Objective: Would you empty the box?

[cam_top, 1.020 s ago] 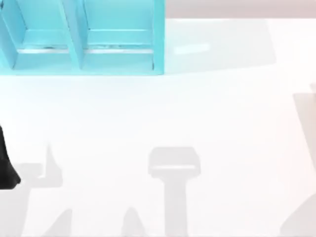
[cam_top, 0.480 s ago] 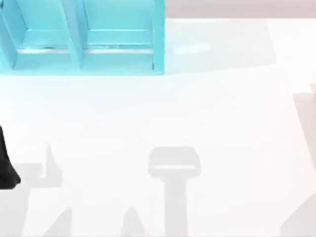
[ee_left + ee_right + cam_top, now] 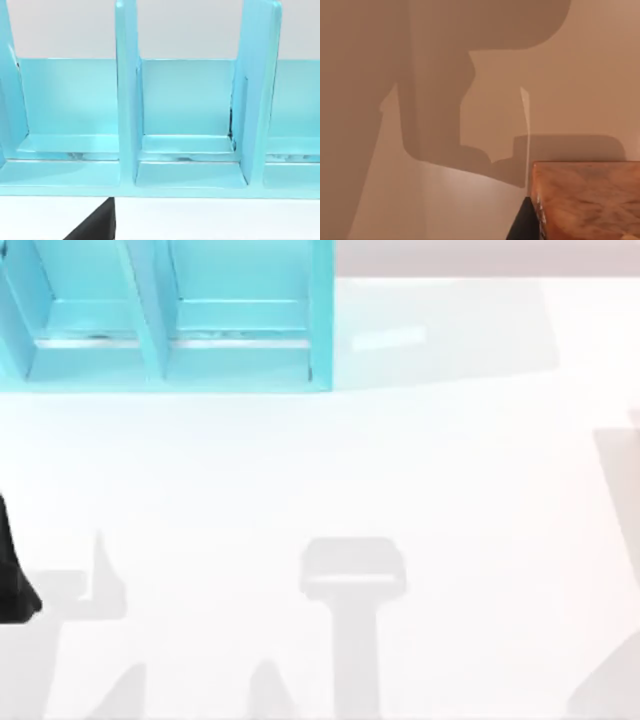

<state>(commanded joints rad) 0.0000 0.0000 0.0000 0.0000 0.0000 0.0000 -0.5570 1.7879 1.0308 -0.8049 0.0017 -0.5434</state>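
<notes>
Turquoise compartments of the box [image 3: 170, 330] sit at the worktop's [image 3: 400, 470] far left, nearer our left arm [image 3: 12, 580]. We cannot tell either tool's state.

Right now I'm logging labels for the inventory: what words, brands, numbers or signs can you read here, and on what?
None can be read.
The blue box carries no print on its walls or dividers.
The wooden block shows grain, no lettering.
The white table bears none.
</notes>
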